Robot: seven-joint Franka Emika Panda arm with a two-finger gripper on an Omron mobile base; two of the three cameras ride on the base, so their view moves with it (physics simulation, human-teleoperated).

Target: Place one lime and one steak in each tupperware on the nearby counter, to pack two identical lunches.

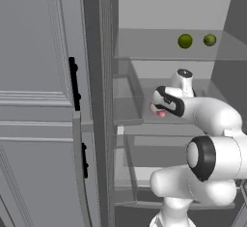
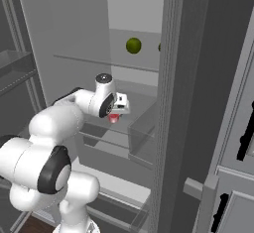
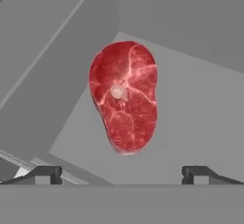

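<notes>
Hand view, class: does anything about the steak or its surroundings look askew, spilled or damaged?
Nothing stands out. The steak lies flat and whole on a grey fridge shelf, bright red with white marbling, no spill around it. The hand hovers over it, fingers spread and holding nothing. Two limes sit apart on the shelf above.

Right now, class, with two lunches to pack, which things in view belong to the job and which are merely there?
Belong to the job:
- steak, red, lying flat below the open gripper
- two limes on the upper shelf

Merely there:
- door with black handles
- lower shelves
</notes>
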